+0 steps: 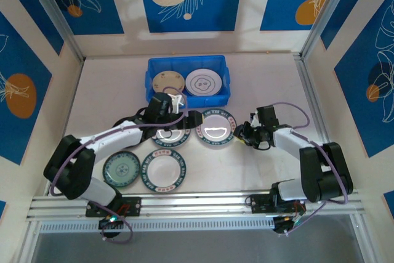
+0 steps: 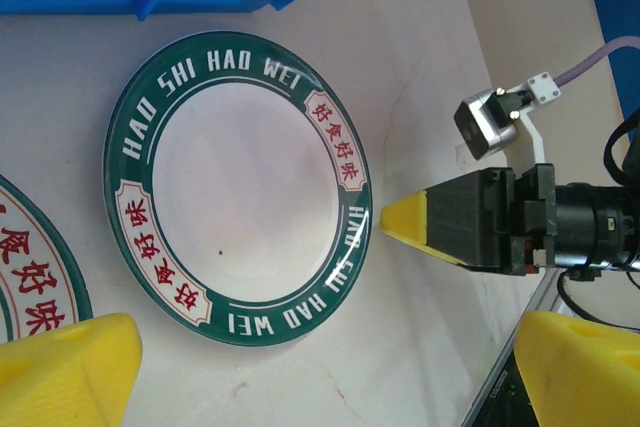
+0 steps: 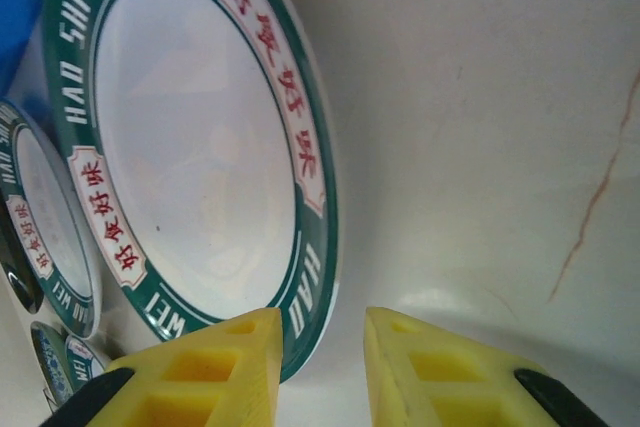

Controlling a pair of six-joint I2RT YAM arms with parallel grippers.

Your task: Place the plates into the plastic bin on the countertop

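Surroundings: blue-and-white patterned panels (image 1: pixel 209 4) are walling in the pale countertop (image 1: pixel 271 90), an aluminium rail (image 1: pixel 197 204) is running along its near edge, and the plastic bin (image 1: pixel 188 60) is sitting at the far side, about centre.
In the way: the left arm (image 1: pixel 117 135) is crossing over the far edge of a lettered plate (image 1: pixel 172 137), partly covering it just in front of the bin.
Left arm: it is reaching diagonally from its base towards the bin. The left gripper (image 2: pixel 320 377) is hovering above the countertop with its yellow fingers (image 2: pixel 65 372) spread wide, holding nothing.
Right arm: the right arm (image 1: pixel 289 140) is folding in from the right. The right gripper (image 3: pixel 325 322) is lying low at the right rim of the green-rimmed plate (image 1: pixel 215 129), with its tips parted by a narrow gap and nothing gripped between them.
Plates in the bin: two are lying side by side, a cream plate (image 1: pixel 168 82) and a white plate (image 1: pixel 203 82).
Plates on the countertop: four are lying there – the two lettered ones near the bin, plus a dark green plate (image 1: pixel 123 169) and a white green-rimmed dish (image 1: pixel 164 169) nearer the rail.
Total: six plates are showing from overhead.
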